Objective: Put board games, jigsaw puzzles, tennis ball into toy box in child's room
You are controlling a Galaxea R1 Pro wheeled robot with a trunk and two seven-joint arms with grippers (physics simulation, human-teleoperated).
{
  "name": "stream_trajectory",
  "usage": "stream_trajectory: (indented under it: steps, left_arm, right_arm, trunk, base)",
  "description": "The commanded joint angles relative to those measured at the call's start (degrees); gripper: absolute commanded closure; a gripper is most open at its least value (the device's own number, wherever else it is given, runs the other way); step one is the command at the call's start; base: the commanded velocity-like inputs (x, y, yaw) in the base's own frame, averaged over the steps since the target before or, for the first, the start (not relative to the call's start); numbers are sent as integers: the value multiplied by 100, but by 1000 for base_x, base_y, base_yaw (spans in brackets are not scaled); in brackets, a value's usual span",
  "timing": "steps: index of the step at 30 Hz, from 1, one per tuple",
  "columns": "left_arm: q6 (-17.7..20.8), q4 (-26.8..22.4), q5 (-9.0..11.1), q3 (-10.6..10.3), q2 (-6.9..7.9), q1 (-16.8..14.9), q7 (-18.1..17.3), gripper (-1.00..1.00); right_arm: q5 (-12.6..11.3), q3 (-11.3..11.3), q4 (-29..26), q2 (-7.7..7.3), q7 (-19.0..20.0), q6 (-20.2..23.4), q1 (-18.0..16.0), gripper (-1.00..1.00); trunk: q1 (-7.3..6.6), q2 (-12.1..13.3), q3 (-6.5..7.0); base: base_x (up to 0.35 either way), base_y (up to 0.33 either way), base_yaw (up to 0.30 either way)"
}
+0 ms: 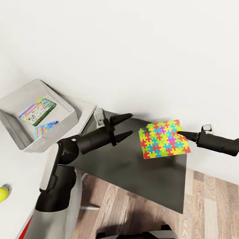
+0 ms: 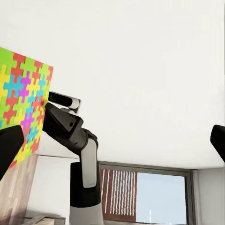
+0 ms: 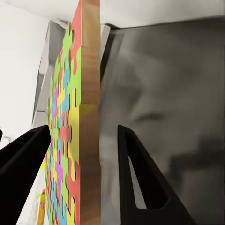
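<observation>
Left gripper [image 1: 127, 125]: fingers apart, empty, hovering over the dark table wing [image 1: 141, 176]; toy box [image 1: 10, 110] behind it, holding two game boxes. Jigsaw puzzle [image 1: 163, 138]: ahead of those fingers, raised on edge for transfer. Right gripper [image 3: 82, 159]: fingers straddle its edge; contact uncertain.
</observation>
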Motion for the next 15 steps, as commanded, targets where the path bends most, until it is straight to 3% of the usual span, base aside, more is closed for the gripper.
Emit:
stream_trajectory:
  steps: [1, 7, 15]
  left_arm:
    - [46, 0, 56, 0, -5, -1, -9, -100]
    - [161, 0, 56, -4, 10, 13, -379, -100]
    - [201, 0, 56, -5, 22, 22, -517, -100]
  right_arm:
    - [19, 5, -3, -1, 38, 21, -1, 100]
    - [20, 44, -10, -1, 36, 21, 1, 100]
    - [21, 57, -15, -1, 34, 21, 2, 100]
  trunk:
    - [3, -9, -7]
    - [3, -9, 13]
    - [3, -9, 66]
  base:
    - [0, 0, 284]
    - [0, 0, 253]
    - [0, 0, 187]
